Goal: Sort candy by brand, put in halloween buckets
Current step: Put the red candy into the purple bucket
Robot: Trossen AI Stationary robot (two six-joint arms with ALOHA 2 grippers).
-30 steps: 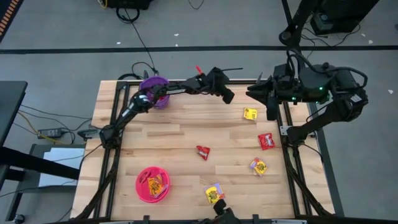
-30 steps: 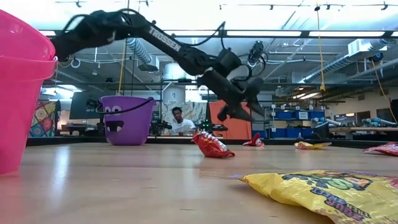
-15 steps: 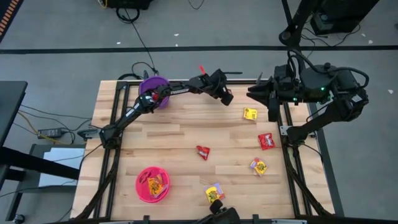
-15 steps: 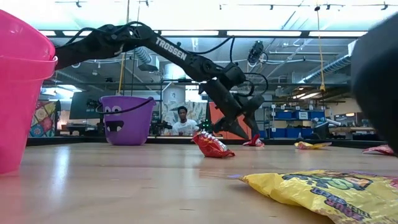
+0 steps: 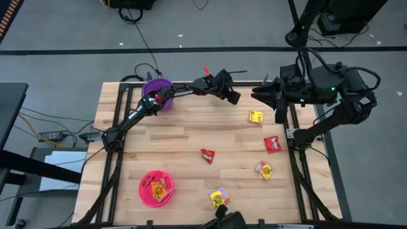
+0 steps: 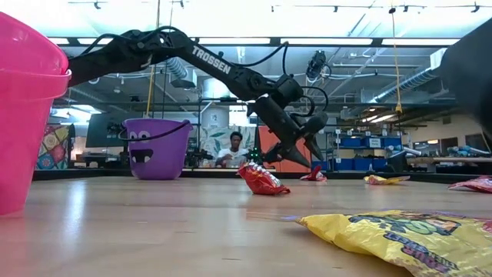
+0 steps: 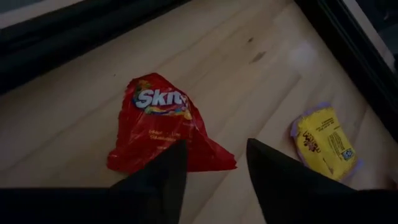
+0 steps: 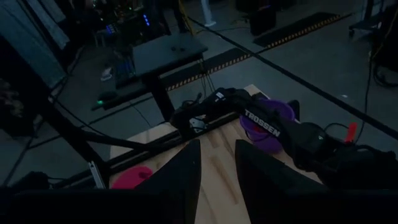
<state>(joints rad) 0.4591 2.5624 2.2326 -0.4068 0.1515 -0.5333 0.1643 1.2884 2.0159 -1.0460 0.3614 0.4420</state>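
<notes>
One slip risk: left claw, fingers apart above the crinkly red foil Skittles packet, may pinch only a wrapper edge.

The purple bucket stands upright at the far left part of the table and has a face printed on its side. The pink bucket stands near the front edge and holds some yellow and red packets. Six candy packets lie loose on the right half of the table: a red Skittles packet near the middle, two other red packets, and three yellow packets.
</notes>
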